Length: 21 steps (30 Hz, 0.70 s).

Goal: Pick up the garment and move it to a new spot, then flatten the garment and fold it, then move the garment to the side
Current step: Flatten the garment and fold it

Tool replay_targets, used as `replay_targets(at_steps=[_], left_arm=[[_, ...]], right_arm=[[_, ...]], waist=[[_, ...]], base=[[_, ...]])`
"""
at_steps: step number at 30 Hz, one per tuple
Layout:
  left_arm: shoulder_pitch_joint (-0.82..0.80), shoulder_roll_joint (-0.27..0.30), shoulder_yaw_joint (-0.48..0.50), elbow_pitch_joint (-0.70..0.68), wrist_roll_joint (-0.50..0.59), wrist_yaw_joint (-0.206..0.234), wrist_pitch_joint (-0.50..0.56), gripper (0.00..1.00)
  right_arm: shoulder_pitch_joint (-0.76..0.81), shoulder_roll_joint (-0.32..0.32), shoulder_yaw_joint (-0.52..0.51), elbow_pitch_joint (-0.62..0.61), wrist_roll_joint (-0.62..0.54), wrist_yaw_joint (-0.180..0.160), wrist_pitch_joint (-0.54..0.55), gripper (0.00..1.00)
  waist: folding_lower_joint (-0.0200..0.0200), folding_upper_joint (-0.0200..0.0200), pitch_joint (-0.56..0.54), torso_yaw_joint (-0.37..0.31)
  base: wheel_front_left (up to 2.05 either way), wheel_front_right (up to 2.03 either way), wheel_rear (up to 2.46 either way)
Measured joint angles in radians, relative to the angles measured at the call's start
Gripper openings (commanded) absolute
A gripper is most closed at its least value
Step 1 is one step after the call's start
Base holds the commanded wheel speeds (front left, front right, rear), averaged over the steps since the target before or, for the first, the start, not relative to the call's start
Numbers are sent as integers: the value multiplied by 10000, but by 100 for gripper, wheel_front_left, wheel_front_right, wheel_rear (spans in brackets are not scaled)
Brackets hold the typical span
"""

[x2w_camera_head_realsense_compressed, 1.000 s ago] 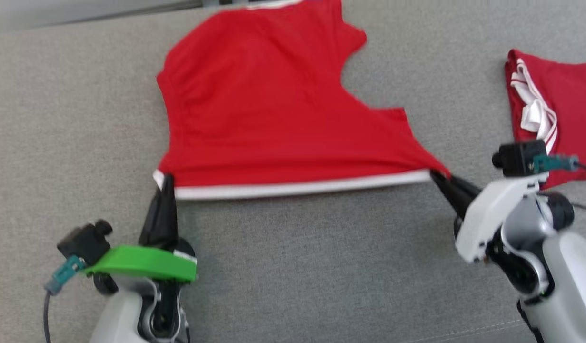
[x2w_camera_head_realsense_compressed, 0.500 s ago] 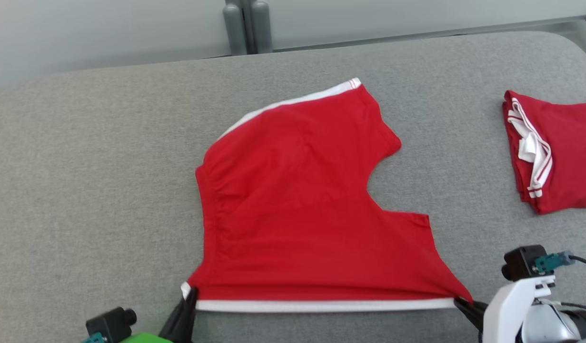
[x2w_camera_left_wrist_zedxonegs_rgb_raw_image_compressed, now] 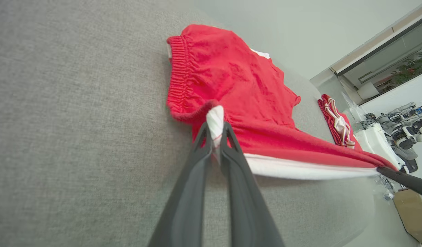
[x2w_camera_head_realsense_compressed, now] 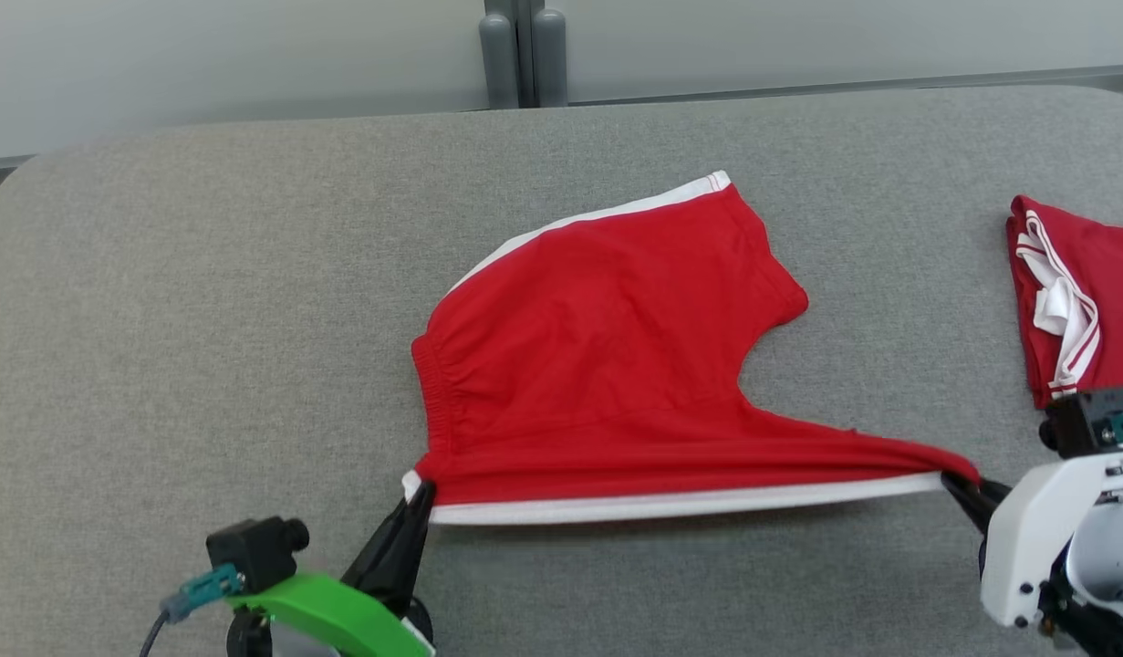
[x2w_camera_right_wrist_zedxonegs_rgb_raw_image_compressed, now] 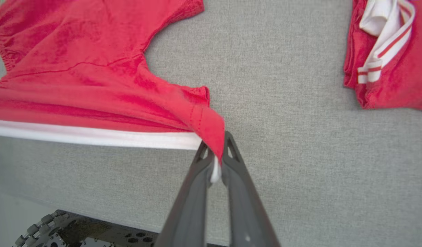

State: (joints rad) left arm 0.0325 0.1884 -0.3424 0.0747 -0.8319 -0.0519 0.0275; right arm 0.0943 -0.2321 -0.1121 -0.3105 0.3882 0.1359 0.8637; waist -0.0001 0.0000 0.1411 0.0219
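Observation:
The garment (x2w_camera_head_realsense_compressed: 607, 365) is a pair of red shorts with white trim, spread on the grey padded surface (x2w_camera_head_realsense_compressed: 205, 319). Its near white-edged side is stretched taut between my two grippers and lifted slightly. My left gripper (x2w_camera_head_realsense_compressed: 421, 493) is shut on the near left corner, which shows as a white fold pinched between the fingers (x2w_camera_left_wrist_zedxonegs_rgb_raw_image_compressed: 216, 137). My right gripper (x2w_camera_head_realsense_compressed: 958, 484) is shut on the near right corner, red and white cloth clamped at the tips (x2w_camera_right_wrist_zedxonegs_rgb_raw_image_compressed: 216, 161). The elastic waistband (x2w_camera_left_wrist_zedxonegs_rgb_raw_image_compressed: 178, 73) lies at the garment's left side.
A second red and white garment (x2w_camera_head_realsense_compressed: 1072, 306) lies folded at the right edge of the surface, close to my right wrist. The surface's rounded far edge meets a pale wall with a grey post (x2w_camera_head_realsense_compressed: 523, 50). Its near edge drops to the robot base (x2w_camera_right_wrist_zedxonegs_rgb_raw_image_compressed: 77, 233).
The head camera tilted up, so the far edge and wall came into view. Both grippers kept their hold, and the near hem now hangs tighter with the right leg pulled out longer.

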Motion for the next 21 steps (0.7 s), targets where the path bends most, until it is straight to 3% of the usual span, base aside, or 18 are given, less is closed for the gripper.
replay_targets(at_steps=[12, 21], left_arm=[[-3156, -610, -347, 1080, 686, 305, 324, 0], [-5058, -1101, -311, 2594, 863, 491, -299, 0]], right_arm=[[-3959, -1112, 1269, 2291, -640, -35, -174, 0], [-6449, -1223, 2169, 4358, -817, -38, -907, 0]], waist=[[1, 0, 700, 295], [0, 0, 1477, 662]], base=[[0, 0, 0], [0, 0, 0]])
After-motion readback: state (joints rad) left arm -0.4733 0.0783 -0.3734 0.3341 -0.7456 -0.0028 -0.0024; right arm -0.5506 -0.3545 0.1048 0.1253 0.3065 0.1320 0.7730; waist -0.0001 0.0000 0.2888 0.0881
